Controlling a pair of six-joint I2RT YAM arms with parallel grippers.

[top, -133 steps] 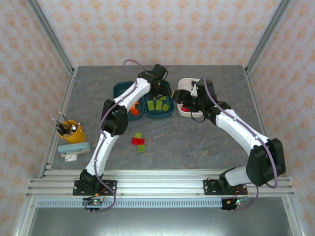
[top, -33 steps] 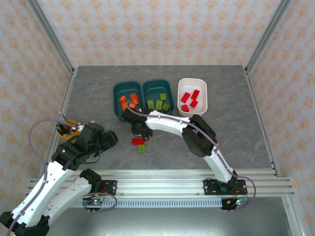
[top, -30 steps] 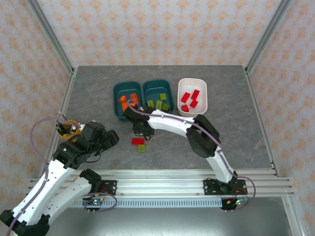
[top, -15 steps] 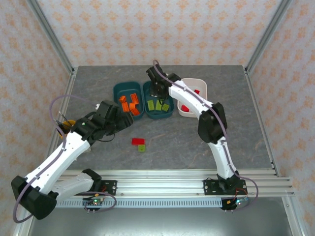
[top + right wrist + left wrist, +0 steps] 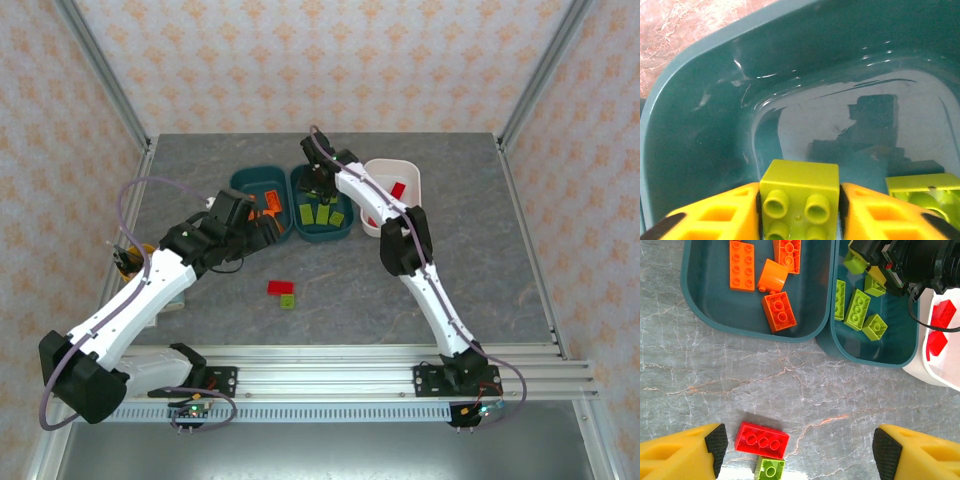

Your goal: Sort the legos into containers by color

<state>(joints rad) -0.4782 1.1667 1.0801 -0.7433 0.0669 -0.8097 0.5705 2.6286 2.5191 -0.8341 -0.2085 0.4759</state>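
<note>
Fingers (image 5: 715, 217) of the right gripper (image 5: 800, 220) press on both sides of a held yellow-green brick (image 5: 799, 186), poised over the middle teal bin (image 5: 322, 238), where about four yellow-green bricks (image 5: 856, 309) already lie. Left gripper (image 5: 800, 452): fingers wide apart, empty, hovering over the table (image 5: 450, 270). Left teal bin (image 5: 705, 290): five orange bricks (image 5: 742, 265). White bin (image 5: 414, 200), at 3 o'clock of the teal pair: red bricks (image 5: 941, 315), count unclear. Outstanding: one loose red brick (image 5: 762, 440) and one loose yellow-green brick (image 5: 770, 470) touching it at its 6 o'clock, both on the table at 6 o'clock of the bins. Judgement: sorting nearly complete, with one drop pending and two pickups left.
</note>
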